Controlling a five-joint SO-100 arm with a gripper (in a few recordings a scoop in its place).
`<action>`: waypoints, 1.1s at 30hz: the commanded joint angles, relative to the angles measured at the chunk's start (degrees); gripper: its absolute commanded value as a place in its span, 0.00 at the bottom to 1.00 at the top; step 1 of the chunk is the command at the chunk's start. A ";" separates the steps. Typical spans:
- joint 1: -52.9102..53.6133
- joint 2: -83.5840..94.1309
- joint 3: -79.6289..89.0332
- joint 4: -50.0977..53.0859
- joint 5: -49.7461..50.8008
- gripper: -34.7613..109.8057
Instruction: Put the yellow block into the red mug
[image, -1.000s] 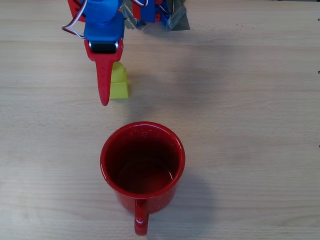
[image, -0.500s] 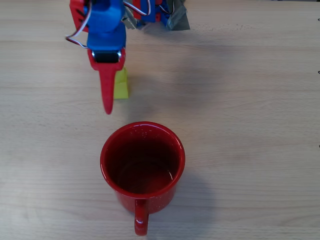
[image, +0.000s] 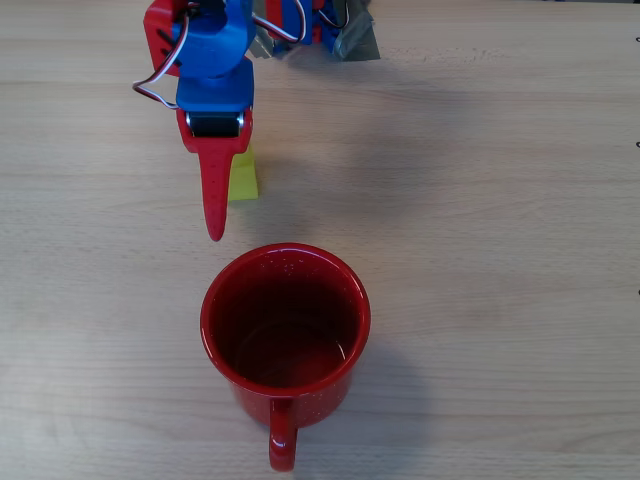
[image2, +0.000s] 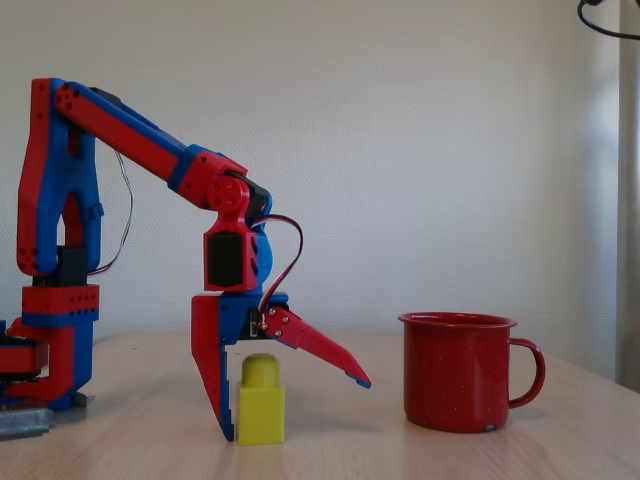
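The yellow block (image2: 260, 401) is standing upright on the wooden bench (image: 480, 200), stud up, and in the overhead view it (image: 242, 176) is peeking out at the right of the red finger, mostly covered by the gripper (image: 214, 190). In the fixed view the gripper (image2: 290, 405) is straddling the block: the straight finger is pointing down just at the block's left side, close enough that contact cannot be told, while the other finger is angling out toward 4 o'clock above and past the block's right side, well clear of it. The fingers are spread wide and gripping nothing.

The red mug (image: 285, 318) is sitting at 5 o'clock from the block in the overhead view, mouth up, its handle pointing to 6 o'clock, with a strip of bare bench lying between its rim and the long finger's tip. In the fixed view the mug (image2: 458, 372) is standing to the right of the block, apart from the angled fingertip. Open bench is stretching to the right of the block and on both sides of the mug. The arm's base (image2: 50, 350) is standing at the far left in the fixed view.
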 joint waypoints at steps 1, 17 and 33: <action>-0.53 1.76 -0.70 -0.62 0.44 0.65; -0.97 1.93 -1.14 -2.64 0.35 0.27; -2.02 5.27 -25.58 25.66 5.63 0.24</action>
